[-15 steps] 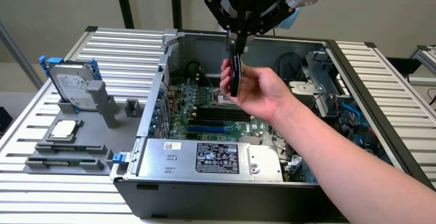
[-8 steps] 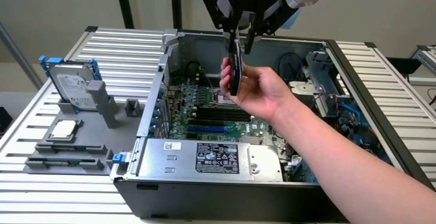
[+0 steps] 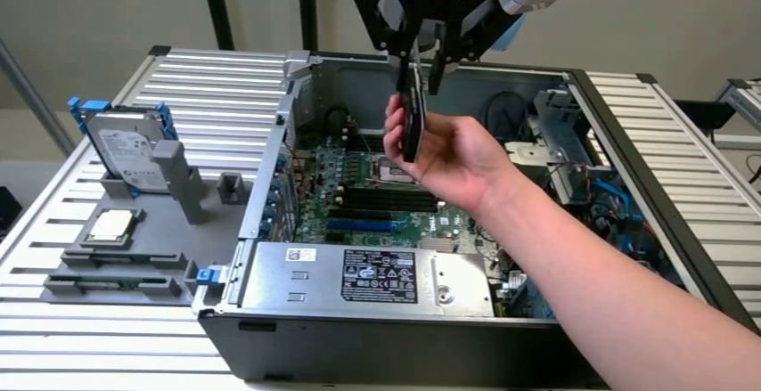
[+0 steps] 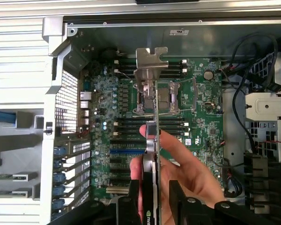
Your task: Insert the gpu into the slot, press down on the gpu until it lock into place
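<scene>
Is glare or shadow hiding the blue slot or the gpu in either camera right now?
Exterior view: even light, no glare; the slot reads clearly blue, the gpu is a dark edge against the hand. Wrist view: the gpu's silver bracket shines bright; the slot is partly covered by the hand, not shadow.

A plain cream wall runs across the back from 10 to 2 o'clock, softly and evenly lit, with no hard shadows. Two black posts stand upright against it at about 11 and 12 o'clock. A thin grey bar leans at 9 to 10 o'clock. The counter is made of ribbed silver aluminium slats, spreading from 10 down to 7 o'clock and again along 2 to 4 o'clock. Pale floor shows past its edge at 9 o'clock. Another aluminium frame stands apart at 3 o'clock.
</scene>
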Tool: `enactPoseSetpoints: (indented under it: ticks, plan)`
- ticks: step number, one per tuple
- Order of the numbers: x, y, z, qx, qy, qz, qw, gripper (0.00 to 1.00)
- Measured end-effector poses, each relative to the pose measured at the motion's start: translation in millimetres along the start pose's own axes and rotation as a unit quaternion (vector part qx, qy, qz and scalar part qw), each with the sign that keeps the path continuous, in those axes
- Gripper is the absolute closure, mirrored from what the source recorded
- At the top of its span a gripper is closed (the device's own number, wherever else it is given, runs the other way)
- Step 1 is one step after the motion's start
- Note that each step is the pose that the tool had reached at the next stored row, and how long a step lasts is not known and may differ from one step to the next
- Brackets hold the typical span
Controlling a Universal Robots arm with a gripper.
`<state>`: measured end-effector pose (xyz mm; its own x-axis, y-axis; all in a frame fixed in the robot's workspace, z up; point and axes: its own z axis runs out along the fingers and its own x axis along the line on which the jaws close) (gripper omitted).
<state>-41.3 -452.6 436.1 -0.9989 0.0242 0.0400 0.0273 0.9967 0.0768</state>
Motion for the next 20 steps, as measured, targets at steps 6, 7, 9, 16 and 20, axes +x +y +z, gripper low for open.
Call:
enactPoseSetpoints:
  ticks: [6, 7, 9, 16, 20]
  plan:
    - [0.0, 0.0, 0.0, 0.0, 0.0, 0.0, 1.0, 0.73]
    - [0.0, 0.0, 0.0, 0.0, 0.0, 0.0, 1.0, 0.73]
    - [0.0, 0.0, 0.0, 0.0, 0.0, 0.0, 1.0, 0.73]
    - [0.0, 0.0, 0.0, 0.0, 0.0, 0.0, 1.0, 0.65]
    - [0.0, 0.0, 0.0, 0.0, 0.0, 0.0, 1.0, 0.65]
